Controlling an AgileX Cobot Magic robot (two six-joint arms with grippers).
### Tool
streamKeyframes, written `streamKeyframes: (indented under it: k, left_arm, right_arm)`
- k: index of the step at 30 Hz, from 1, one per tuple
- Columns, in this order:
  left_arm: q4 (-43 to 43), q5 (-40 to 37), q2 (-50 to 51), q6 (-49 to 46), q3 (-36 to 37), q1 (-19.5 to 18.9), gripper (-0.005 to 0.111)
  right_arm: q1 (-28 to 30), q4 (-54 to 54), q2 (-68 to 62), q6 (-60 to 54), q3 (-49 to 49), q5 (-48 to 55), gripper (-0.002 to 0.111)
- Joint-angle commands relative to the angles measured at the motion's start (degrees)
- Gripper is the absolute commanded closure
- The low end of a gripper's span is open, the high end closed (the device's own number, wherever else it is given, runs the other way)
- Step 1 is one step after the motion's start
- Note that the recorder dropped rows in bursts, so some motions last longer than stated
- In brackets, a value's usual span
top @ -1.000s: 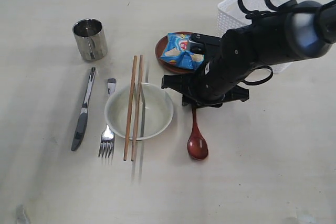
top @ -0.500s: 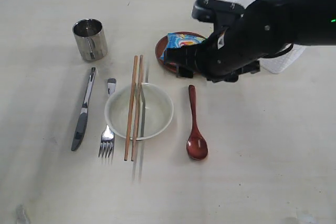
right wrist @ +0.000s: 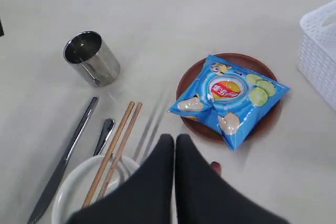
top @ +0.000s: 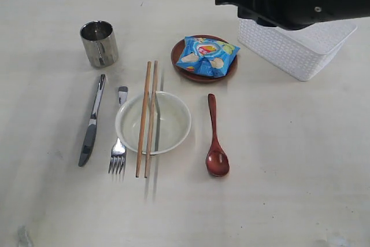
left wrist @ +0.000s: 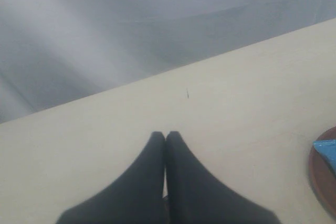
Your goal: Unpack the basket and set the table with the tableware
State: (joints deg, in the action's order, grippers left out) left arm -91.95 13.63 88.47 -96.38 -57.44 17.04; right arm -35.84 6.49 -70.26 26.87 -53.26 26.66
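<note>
Right claw (right wrist: 175, 139) closed, gripping nothing; spoon (top: 213, 137) lies beside bowl (top: 173, 121).

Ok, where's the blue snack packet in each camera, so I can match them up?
Exterior view: the blue snack packet lies right of centre toward the top, left of the basket.
Left wrist view: only a blue corner shows, cut off at the frame edge.
Right wrist view: shown whole, between the steel cup and the basket.
Shared landmark: the brown plate under it, visible in all three.
</note>
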Motion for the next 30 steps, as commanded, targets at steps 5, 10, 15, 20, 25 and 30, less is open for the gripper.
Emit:
streamKeyframes:
  k: [5,10,15,20,25,30]
  left_arm:
    - [0.0,0.1,-0.2,0.3,0.4,0.2,0.107]
    - [0.0,0.1,-0.2,0.3,0.4,0.2,0.107]
    - [0.0,0.1,-0.2,0.3,0.4,0.2,0.107]
    - [0.0,0.1,-0.2,0.0,0.4,0.2,0.107]
    - [0.0,0.1,-0.2,0.0,0.4,0.2,0.107]
    - [0.0,0.1,-0.2,0.0,0.4,0.2,0.107]
  right_arm:
    - [0.4,0.7,8.8,-0.3,0.0,2.2,0.108]
    - [0.4,0.7,13.5,-0.3,0.0,2.2,0.108]
    - [0.4,1.5,17.6,-0.4,0.0,2.1,0.108]
    - [4.4,0.1,24.9,-5.6,3.5,0.1,0.108]
    - [15.9,0.1,37.6,-12.9,13.3,-4.2,0.108]
    - [26.1,0.1,50.9,-23.9,24.5,-9.4,0.108]
